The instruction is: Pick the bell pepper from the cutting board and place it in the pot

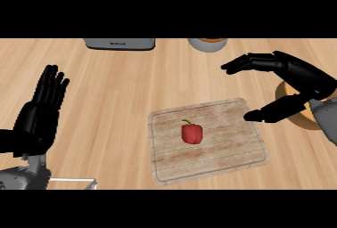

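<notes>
Nearest to us, at the lower left edge, we see a thin pale rectangular frame (74, 181) lying on the light wooden desk (125, 89); what it belongs to we cannot tell. Just above it our left hand (39, 116), black, stands at the left edge with its fingers straight and pointing up, holding nothing.

In the middle of the view lies the square, pale, worn wooden cutting board (223, 151), turned slightly askew on the desk. The small red bell pepper (191, 133) with its short green stem rests near the centre of that board, touched by neither hand.

To the right, our right hand (299, 80) hangs above the board's far right corner, spread wide with the fingers lightly bent and the thumb reaching down toward the board's edge; it grips nothing. Behind and beneath it a round tan pot (293, 113) shows only in part.

Farthest away, at the top edge, we see a grey box-shaped appliance (120, 43) and, to its right, a grey round vessel with an orange top (208, 44).
</notes>
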